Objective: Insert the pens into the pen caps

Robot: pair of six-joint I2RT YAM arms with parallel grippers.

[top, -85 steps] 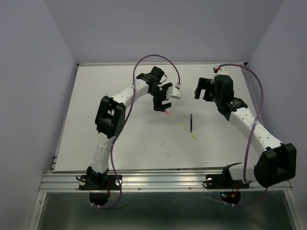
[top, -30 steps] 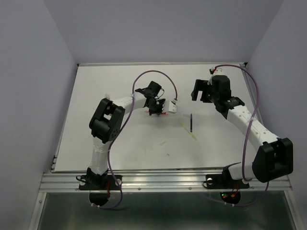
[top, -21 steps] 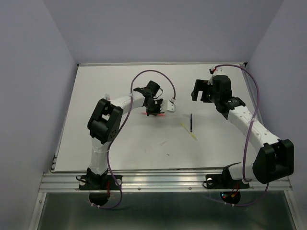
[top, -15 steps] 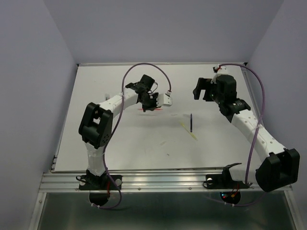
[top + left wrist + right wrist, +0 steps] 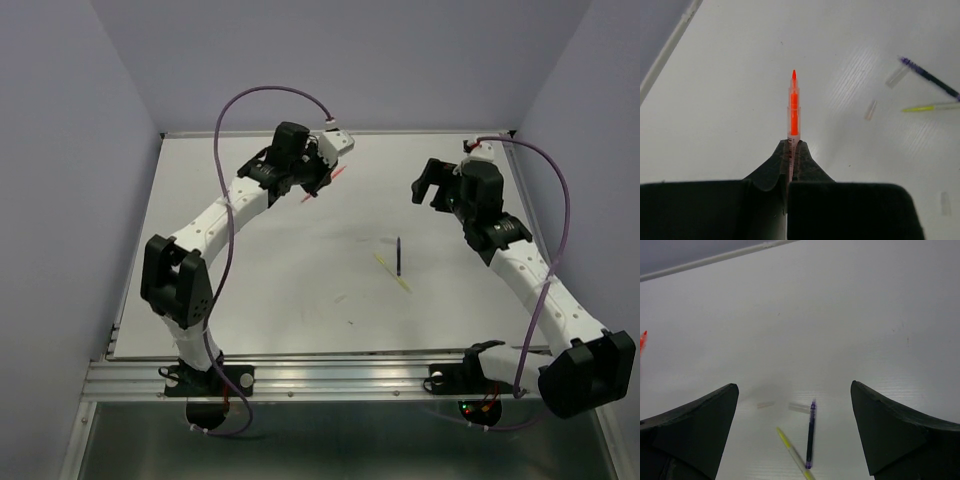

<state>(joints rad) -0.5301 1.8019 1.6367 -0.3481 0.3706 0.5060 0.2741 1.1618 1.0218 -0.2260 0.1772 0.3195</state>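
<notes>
My left gripper (image 5: 792,146) is clenched on the orange pen (image 5: 794,107), whose tip points straight ahead, and the arm is stretched far across the table. A pen cap (image 5: 870,109) lies ahead to its right. My right gripper (image 5: 792,400) hangs spread wide over the blue pen (image 5: 810,435) and the yellow pen (image 5: 790,447).

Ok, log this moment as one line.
left end effector: shut on thin orange-red pen | right end effector: open, empty | thin dark blue pen, thin yellow pen: lying on white table
</notes>
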